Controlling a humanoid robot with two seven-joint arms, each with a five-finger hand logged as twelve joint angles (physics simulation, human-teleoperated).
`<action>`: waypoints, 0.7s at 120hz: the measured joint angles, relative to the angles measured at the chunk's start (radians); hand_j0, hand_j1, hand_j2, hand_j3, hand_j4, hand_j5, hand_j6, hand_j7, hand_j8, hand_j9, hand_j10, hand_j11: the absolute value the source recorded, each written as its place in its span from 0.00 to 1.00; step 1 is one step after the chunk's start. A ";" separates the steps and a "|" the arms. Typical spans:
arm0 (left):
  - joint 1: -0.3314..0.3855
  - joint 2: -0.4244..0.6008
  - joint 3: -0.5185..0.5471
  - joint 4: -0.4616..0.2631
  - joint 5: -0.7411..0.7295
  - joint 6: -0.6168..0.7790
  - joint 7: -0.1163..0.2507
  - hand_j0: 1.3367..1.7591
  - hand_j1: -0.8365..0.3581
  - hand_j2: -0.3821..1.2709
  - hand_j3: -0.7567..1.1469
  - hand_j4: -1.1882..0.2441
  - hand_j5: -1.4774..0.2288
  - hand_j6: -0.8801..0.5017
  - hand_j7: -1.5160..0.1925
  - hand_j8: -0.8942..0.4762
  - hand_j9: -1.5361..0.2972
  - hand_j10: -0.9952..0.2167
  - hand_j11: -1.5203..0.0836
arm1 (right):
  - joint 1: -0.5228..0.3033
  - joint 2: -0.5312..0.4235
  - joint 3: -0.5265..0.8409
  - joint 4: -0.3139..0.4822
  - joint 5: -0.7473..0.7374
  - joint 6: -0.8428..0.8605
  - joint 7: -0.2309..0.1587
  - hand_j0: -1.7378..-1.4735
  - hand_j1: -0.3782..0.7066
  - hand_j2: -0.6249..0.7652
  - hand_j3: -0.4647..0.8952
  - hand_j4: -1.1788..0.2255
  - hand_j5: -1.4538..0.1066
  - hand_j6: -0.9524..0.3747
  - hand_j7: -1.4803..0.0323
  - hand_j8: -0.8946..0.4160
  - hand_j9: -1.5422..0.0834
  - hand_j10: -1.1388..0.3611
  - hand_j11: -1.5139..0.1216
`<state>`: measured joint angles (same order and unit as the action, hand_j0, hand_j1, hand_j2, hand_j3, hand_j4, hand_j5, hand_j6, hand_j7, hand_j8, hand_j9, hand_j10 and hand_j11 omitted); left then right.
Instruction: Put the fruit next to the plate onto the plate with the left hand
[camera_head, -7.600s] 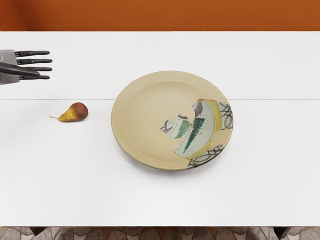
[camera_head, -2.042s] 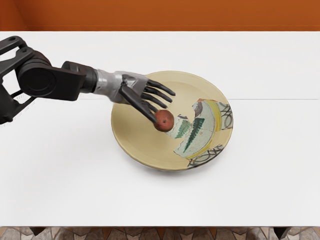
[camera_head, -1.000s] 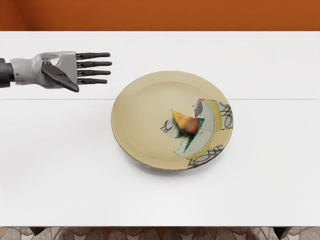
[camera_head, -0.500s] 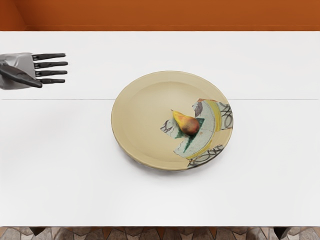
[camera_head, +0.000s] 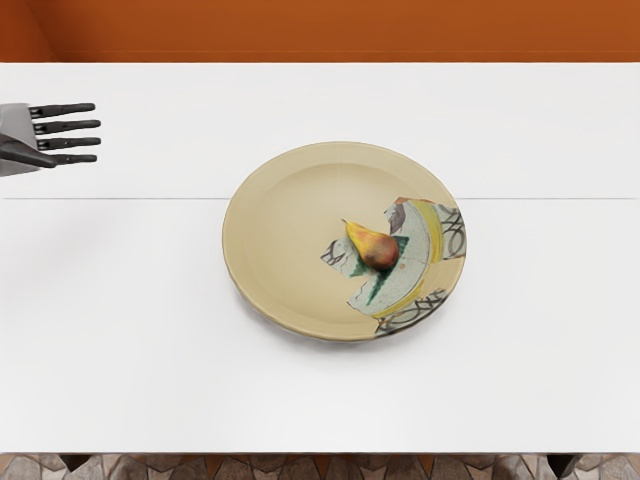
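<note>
The pear (camera_head: 372, 246) is lying on its side inside the plate (camera_head: 285, 215), a little right of the plate's middle. Its narrow yellow end is pointing toward the upper left and its rounder reddish-brown end is facing the lower right. It is resting on the left part of the painted patch that is covering the plate's right side, a patch showing green strokes, a yellow band and dark looping lines near the rim. The rest of the plate is showing a plain tan surface.

The plate is sitting flat near the centre of the white worktop (camera_head: 150, 350). The left hand (camera_head: 40, 138) is hovering at the picture's left edge, well apart from the plate and the pear, over the far left part of the worktop. Its dark fingers (camera_head: 70, 126) are stretching out straight toward the right, lying one beside another with small gaps between them, and they are gripping nothing. Only part of the hand is showing. An orange wall (camera_head: 330, 28) is running along behind the worktop's far edge.
</note>
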<state>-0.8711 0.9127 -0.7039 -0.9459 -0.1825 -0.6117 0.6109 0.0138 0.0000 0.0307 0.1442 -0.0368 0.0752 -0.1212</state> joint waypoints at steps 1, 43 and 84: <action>0.000 0.000 0.000 0.000 0.000 0.000 0.000 0.76 0.99 0.23 0.40 0.83 0.87 0.64 0.89 0.65 0.84 0.82 0.95 | 0.000 0.000 0.000 0.000 0.000 0.000 0.000 0.30 0.03 0.45 0.34 0.84 0.93 0.72 0.98 0.68 0.95 0.76 0.93; 0.000 0.000 0.000 0.001 0.000 0.000 0.000 0.76 0.99 0.23 0.40 0.83 0.87 0.64 0.89 0.65 0.84 0.82 0.95 | 0.000 0.000 0.000 0.000 0.000 0.000 0.000 0.30 0.03 0.45 0.34 0.84 0.93 0.72 0.98 0.68 0.95 0.76 0.93; 0.000 0.000 0.000 0.001 0.000 0.000 0.000 0.76 0.99 0.23 0.40 0.83 0.87 0.64 0.89 0.65 0.84 0.82 0.95 | 0.000 0.000 0.000 0.000 0.000 0.000 0.000 0.30 0.03 0.45 0.34 0.84 0.93 0.72 0.98 0.68 0.95 0.76 0.93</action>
<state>-0.8711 0.9127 -0.7036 -0.9449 -0.1823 -0.6117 0.6109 0.0138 0.0000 0.0307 0.1442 -0.0368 0.0752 -0.1212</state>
